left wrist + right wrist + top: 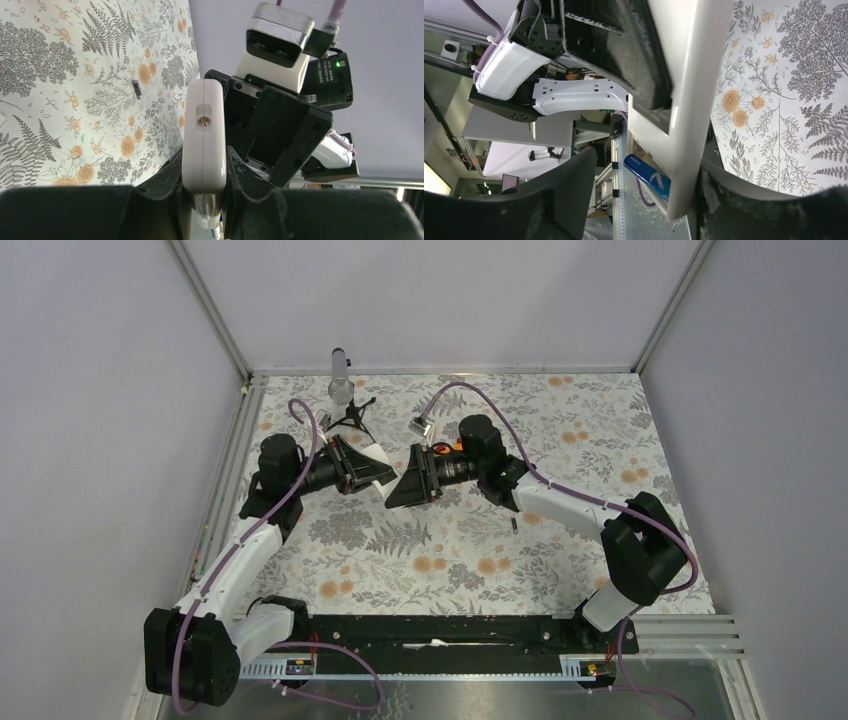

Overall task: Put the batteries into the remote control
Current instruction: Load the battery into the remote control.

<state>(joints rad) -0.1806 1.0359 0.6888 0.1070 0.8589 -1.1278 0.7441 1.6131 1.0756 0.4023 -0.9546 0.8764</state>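
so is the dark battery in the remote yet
out: the dark battery lies on the floral table, apart from the remote

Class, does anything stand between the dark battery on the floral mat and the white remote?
Yes. The right pincer sits at the white rectangular remote control, between it and the slim dark battery.

Both arms reach inward; L gripper (pixel 378 472) clamps remote control (pixel 202 135); R gripper (pixel 400 480) fingers spread.

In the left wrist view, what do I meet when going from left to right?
First the small dark cylindrical battery → white rectangular remote control → white-and-silver camera box.
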